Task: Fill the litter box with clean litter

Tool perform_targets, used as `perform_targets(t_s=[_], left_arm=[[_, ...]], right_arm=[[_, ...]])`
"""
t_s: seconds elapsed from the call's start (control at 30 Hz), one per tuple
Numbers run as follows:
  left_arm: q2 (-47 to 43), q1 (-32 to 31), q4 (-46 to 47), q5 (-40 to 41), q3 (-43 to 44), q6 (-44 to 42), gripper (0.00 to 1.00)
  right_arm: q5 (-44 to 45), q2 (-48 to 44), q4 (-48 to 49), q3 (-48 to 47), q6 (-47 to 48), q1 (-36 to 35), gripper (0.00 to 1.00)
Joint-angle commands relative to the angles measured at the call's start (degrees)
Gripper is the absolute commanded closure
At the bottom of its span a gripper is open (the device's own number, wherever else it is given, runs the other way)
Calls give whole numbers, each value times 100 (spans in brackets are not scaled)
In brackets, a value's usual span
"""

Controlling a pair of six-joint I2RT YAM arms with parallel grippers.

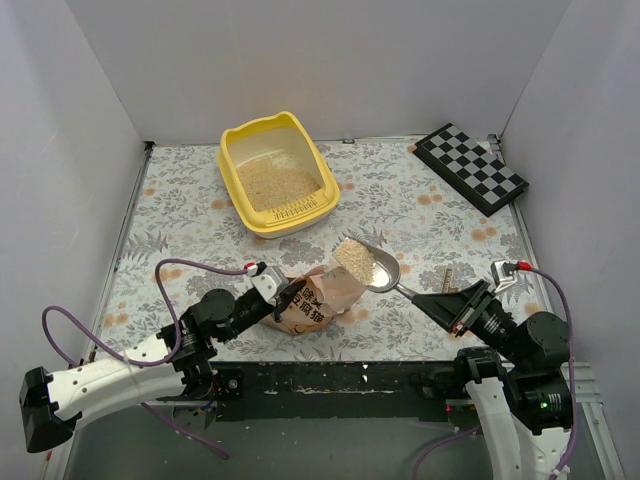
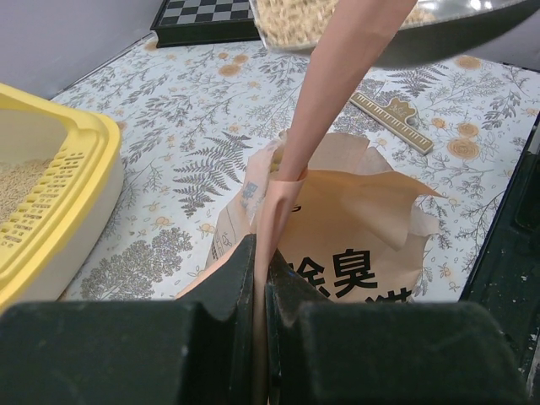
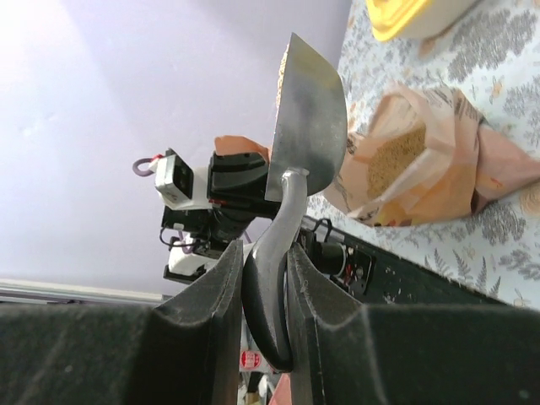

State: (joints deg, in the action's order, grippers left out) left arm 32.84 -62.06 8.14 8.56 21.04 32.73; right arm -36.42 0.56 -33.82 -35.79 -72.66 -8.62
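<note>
The yellow litter box (image 1: 236, 148) stands at the back centre with pale beige litter (image 1: 275, 181) on its floor; its slotted end shows in the left wrist view (image 2: 51, 202). My left gripper (image 1: 282, 297) is shut on the edge of the orange-pink litter bag (image 1: 318, 297), pinching a strip of it (image 2: 263, 253). My right gripper (image 1: 452, 305) is shut on the handle of the silver scoop (image 1: 381, 269), seen from below in the right wrist view (image 3: 310, 118). The scoop holds a heap of litter (image 1: 354, 261) just above the bag's open mouth (image 3: 396, 160).
A black-and-white checkered board (image 1: 470, 167) lies at the back right. A small ruler-like strip (image 2: 391, 121) lies on the floral cloth right of the bag. White walls close in the left, back and right sides. The black table edge (image 1: 330, 378) runs along the front.
</note>
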Motion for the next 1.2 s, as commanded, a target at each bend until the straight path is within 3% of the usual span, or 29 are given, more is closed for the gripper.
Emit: perform_targets(t_s=[0.0, 0.17, 0.27, 0.67, 0.87, 1.0, 1.17], left_arm=[[-172, -43, 258, -56, 15, 154, 100], [-339, -43, 249, -73, 14, 181, 100], [-366, -43, 258, -126, 23, 199, 100], [-340, -43, 249, -240, 58, 199, 100], [-296, -43, 188, -214, 85, 181, 100], [-296, -43, 135, -205, 85, 181, 100], [-270, -51, 126, -179, 76, 164, 100]], right_arm=[[390, -320, 1605, 28, -55, 27, 99], [777, 268, 2756, 387, -160, 27, 99], [804, 804, 3950, 660, -318, 27, 99], [1075, 3932, 7397, 539, -434, -270, 99], [1471, 5734, 7978, -129, 295, -1342, 99], [1630, 6771, 8111, -612, 691, -1607, 99], [1656, 7808, 7279, -1648, 1700, -1660, 99]])
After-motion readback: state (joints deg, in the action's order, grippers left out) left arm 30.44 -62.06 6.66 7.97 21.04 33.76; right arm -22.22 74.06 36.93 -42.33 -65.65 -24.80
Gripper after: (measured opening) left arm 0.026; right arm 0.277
